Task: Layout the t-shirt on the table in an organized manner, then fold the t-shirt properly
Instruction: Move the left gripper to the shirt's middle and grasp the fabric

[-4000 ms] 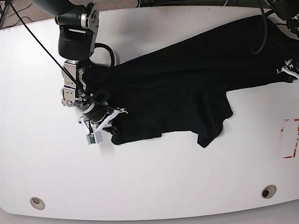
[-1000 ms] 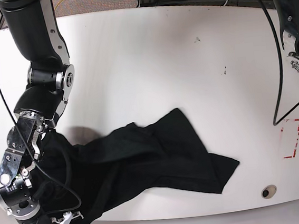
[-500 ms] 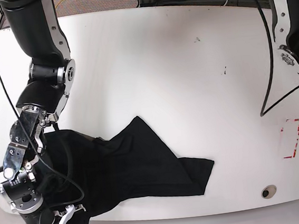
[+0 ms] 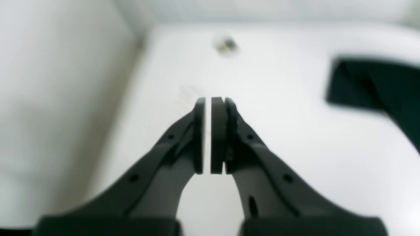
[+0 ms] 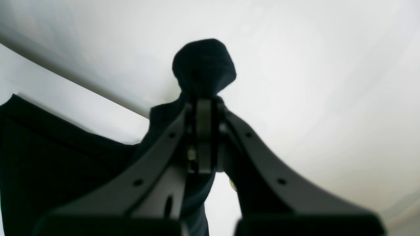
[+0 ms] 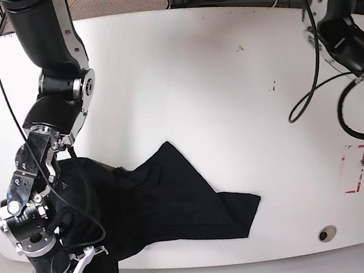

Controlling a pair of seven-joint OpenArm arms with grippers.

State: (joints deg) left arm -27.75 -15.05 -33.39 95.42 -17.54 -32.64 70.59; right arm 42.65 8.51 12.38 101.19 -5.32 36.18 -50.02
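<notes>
Soft black cloth for the t-shirt [image 6: 169, 202], matt, creased and rumpled, no sheen on any fold. Smooth white top on the table [image 6: 195, 77], faintly glossy, marked with a few small dark specks. Bright metal ring around the grommet hole [image 6: 326, 233]. Red tape mark [image 6: 356, 168], thin and flat against the white. Matt dark plastic on the left gripper [image 4: 210, 134], with flat, smooth-faced pads. Same dull dark plastic on the right gripper [image 5: 204, 137]. Glossy black shell and bare silvery metal joints on the right arm [image 6: 54, 78]. Black rubbery cables [image 6: 321, 78], slightly shiny.
</notes>
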